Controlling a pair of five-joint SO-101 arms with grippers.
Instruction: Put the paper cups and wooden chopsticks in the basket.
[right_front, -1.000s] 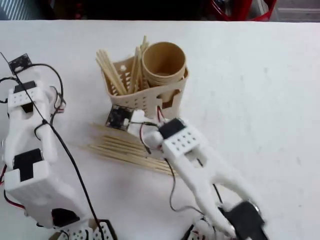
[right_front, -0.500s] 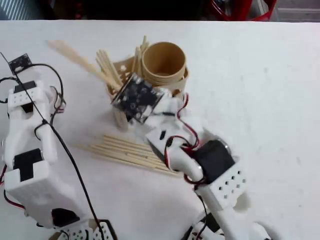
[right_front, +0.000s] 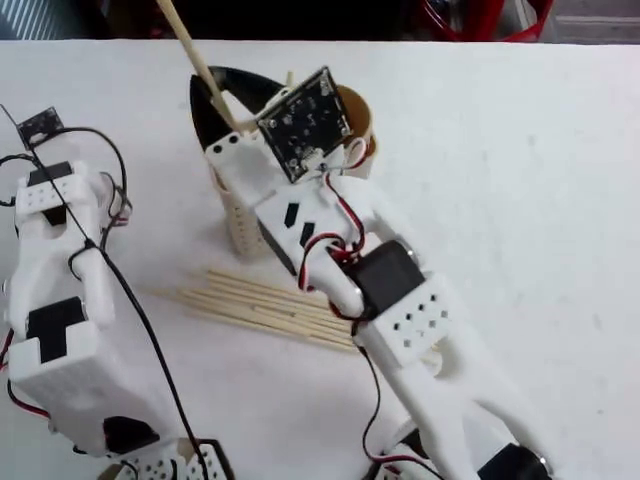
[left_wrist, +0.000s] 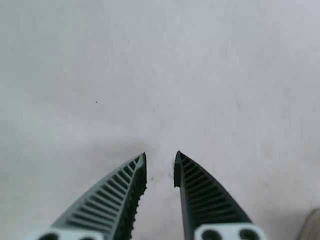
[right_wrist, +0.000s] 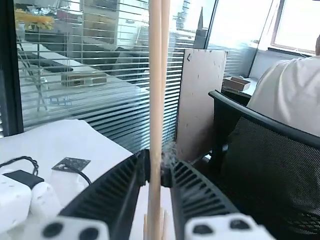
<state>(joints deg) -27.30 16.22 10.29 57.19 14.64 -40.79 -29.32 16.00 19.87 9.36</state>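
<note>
The right gripper (right_wrist: 157, 159) pinches the held chopsticks (right_wrist: 156, 75) between its black jaws; I cannot tell whether that is one stick or two pressed together. In the high view the gripper sits over the left side of the basket (right_front: 238, 222), and the sticks' long axis slants from the jaws toward the far left, the free end crossing the table's (right_front: 520, 150) far edge in the picture. A paper cup (right_front: 362, 118) shows its rim just beside the arm, in the basket's right part.

Nearer the arms, the loose chopsticks (right_front: 262, 305) lie flat in a bundle. Their long axis runs left to right, dipping toward the near right, and their right ends go under the right arm.

The left gripper (left_wrist: 160, 161) hangs above white tabletop, jaws a narrow gap apart, holding nothing. The left arm (right_front: 55, 300) is folded at the table's left edge, well apart from the basket. The broadest stretch of tabletop lies to the right of the basket.
</note>
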